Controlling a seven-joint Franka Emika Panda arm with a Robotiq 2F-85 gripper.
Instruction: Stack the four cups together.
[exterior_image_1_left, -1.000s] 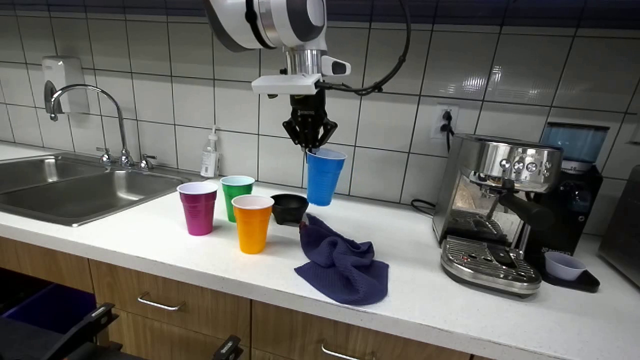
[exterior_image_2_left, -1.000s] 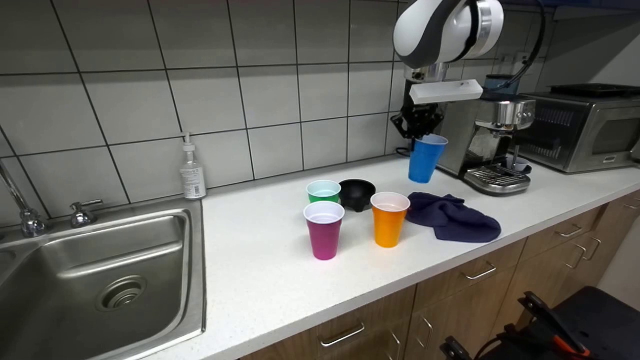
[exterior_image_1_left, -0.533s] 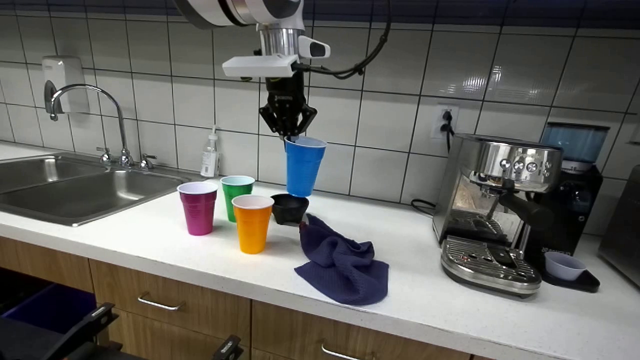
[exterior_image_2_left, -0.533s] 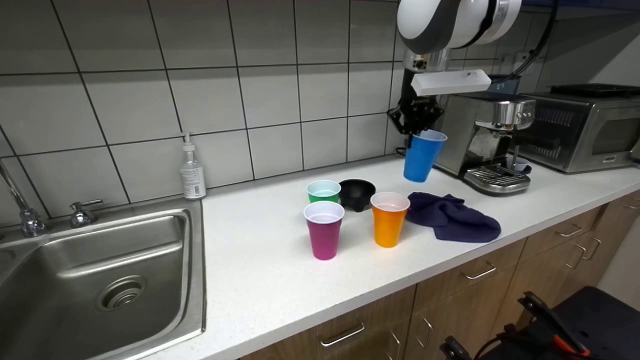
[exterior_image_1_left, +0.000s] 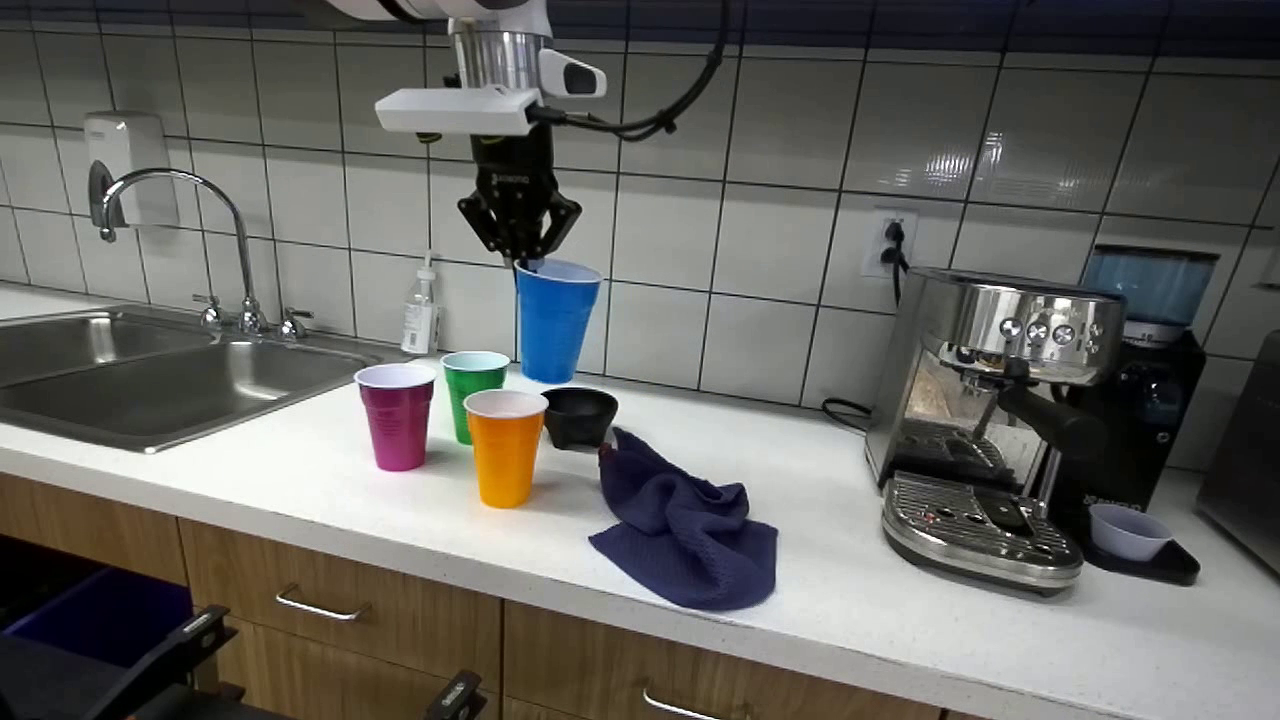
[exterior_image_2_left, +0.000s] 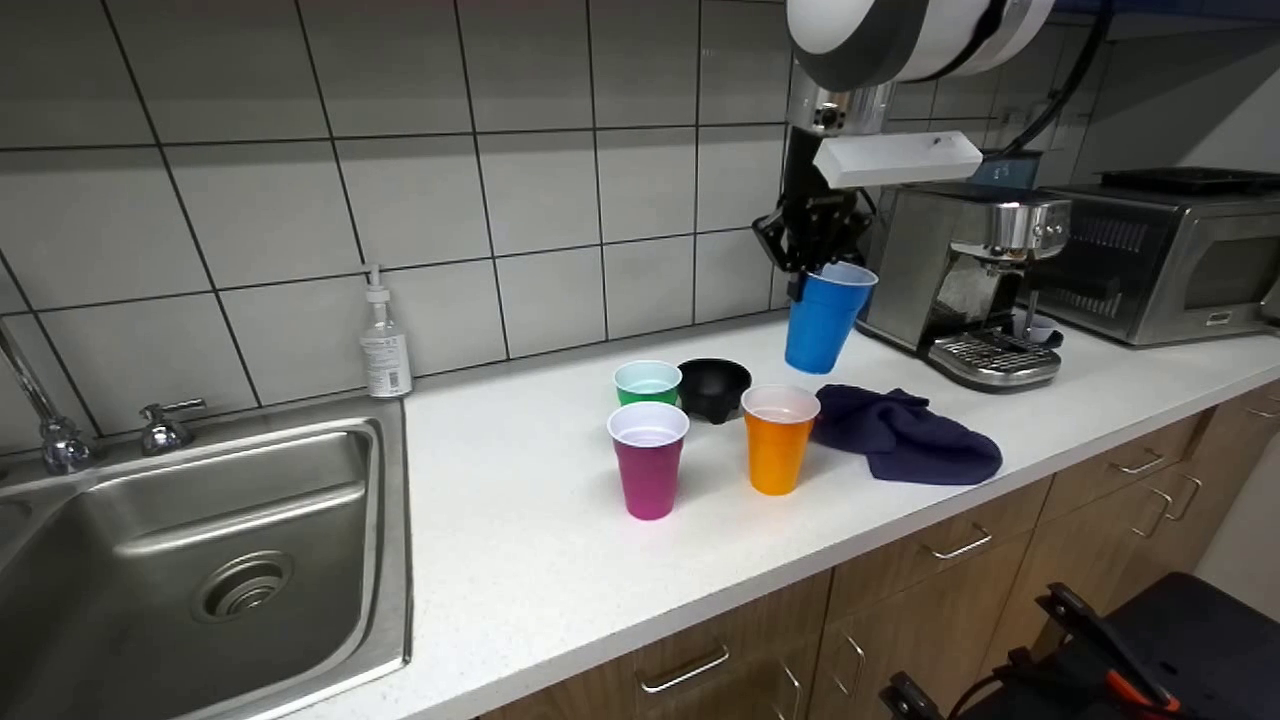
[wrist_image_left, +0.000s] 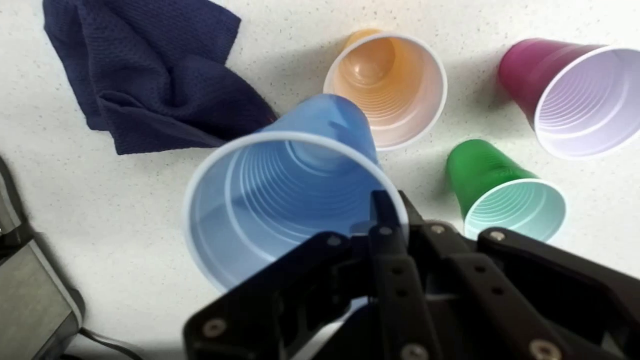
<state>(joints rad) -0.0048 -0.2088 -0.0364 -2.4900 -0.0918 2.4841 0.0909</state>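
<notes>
At far left in an exterior view, a steel sink (exterior_image_1_left: 200, 385) sits sunk in the white counter (exterior_image_1_left: 830, 560), its curved chrome faucet (exterior_image_1_left: 242, 250) standing before the tiled wall (exterior_image_1_left: 765, 340). To its right, your purple cup (exterior_image_1_left: 397, 420) stands upright, with a pump bottle (exterior_image_1_left: 420, 318) farther back near the tile. Your green cup (exterior_image_1_left: 474, 395) stands upright near it, set deeper on the counter, and your orange cup (exterior_image_1_left: 505, 450) stands upright closer to the counter's front edge. The wrist view shows you these three close to one another but apart, their pale insides in sight.

Your gripper (exterior_image_1_left: 524, 262) is clamped on the rim of the blue cup (exterior_image_1_left: 557, 325), the fourth of the set; in the wrist view, one finger (wrist_image_left: 385, 207) reaches inside the cup and its partner sits outside the rim. Both exterior views show you that cup held clear of the counter, mouth up and slightly tilted.

Just behind the orange cup and to its right sits a low black bowl (exterior_image_1_left: 580, 420). A crumpled dark blue cloth (exterior_image_1_left: 700, 540) lies to the right of the bowl. Well apart from it, farther right, stands a silver espresso machine (exterior_image_1_left: 1000, 390) next to a black appliance (exterior_image_1_left: 1150, 400) with a bluish clear top; a small pale container (exterior_image_1_left: 1130, 535) sits in front of that appliance. At far right in an exterior view, you see a boxy steel unit (exterior_image_2_left: 1190, 260) with a dark window beyond the espresso machine.
</notes>
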